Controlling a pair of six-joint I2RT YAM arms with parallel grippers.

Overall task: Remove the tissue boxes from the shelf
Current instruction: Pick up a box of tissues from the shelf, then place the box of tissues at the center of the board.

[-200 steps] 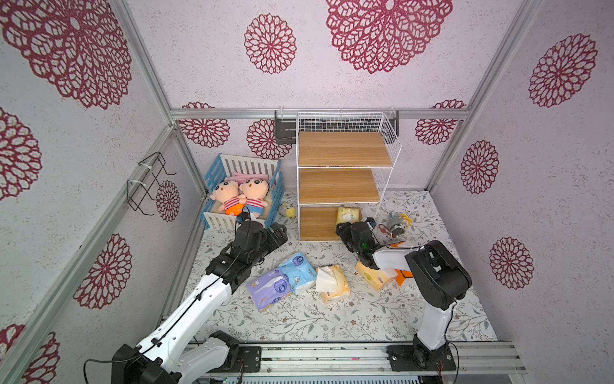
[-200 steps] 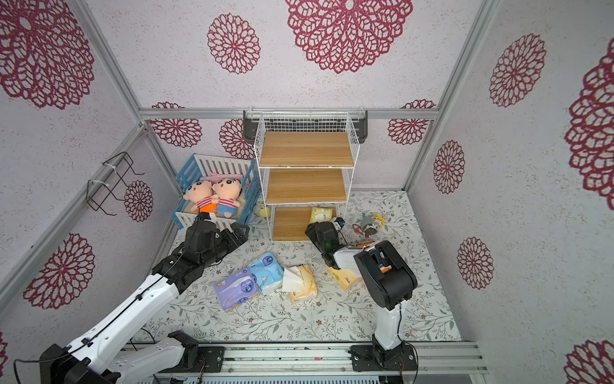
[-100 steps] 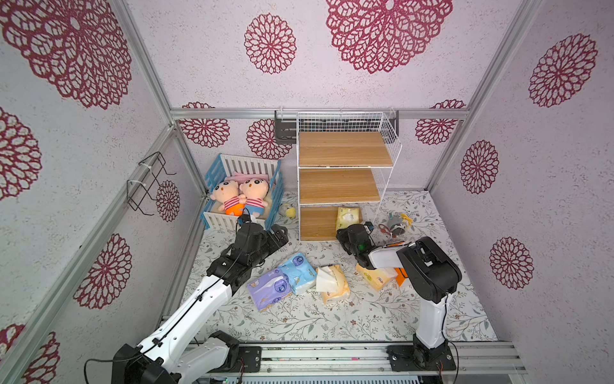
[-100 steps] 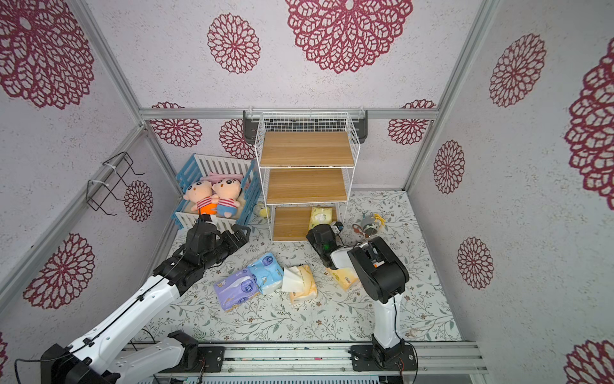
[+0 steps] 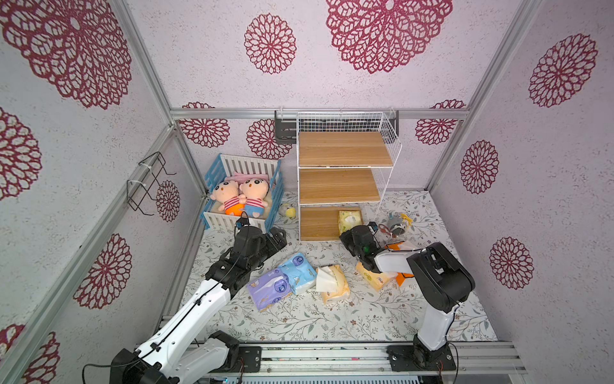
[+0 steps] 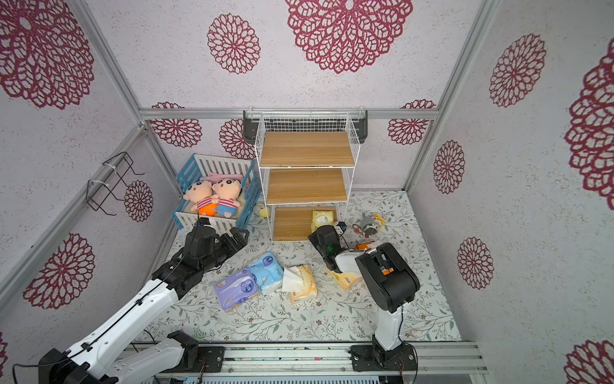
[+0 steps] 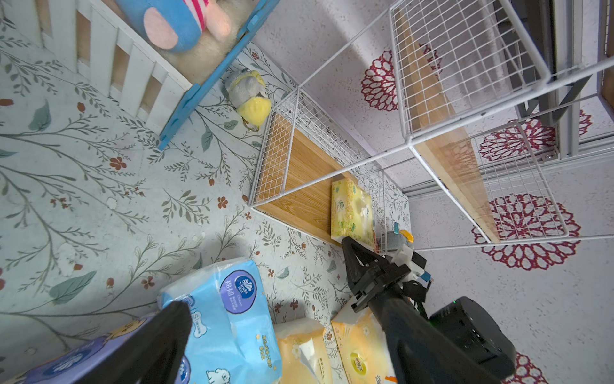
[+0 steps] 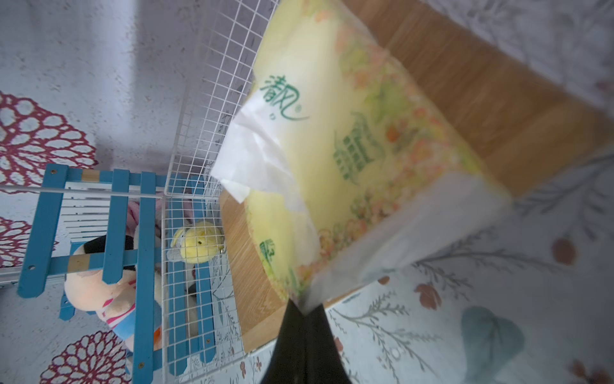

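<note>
- The pale green pack (image 8: 349, 149) is a soft brick wrapped in glossy film. It is yellow-green with small orange flowers and green lettering, and a crumpled white tissue pokes out of its top slit.
- It lies flat on the bottom board of the shelf (image 5: 332, 186), at the front corner on the robot's right, close against the wire side.
- The right gripper (image 8: 303, 307) has its black fingers pressed together on the clear film at the pack's near end, at the board's front edge.
- The shelf is thin white wire grid carrying three smooth, light wooden boards with visible grain.
- The left gripper (image 6: 242, 235) hangs over the floral mat (image 5: 299, 319) beside the blue-and-white crib (image 5: 212, 176). Its fingers are spread and hold nothing.
- On the mat in front of the shelf, a purple pack (image 5: 269, 289) and a light blue pack (image 5: 299, 271) lie touching.
- A yellow-orange pack (image 5: 335, 286) sits just beside them, with white tissue folded out.
</note>
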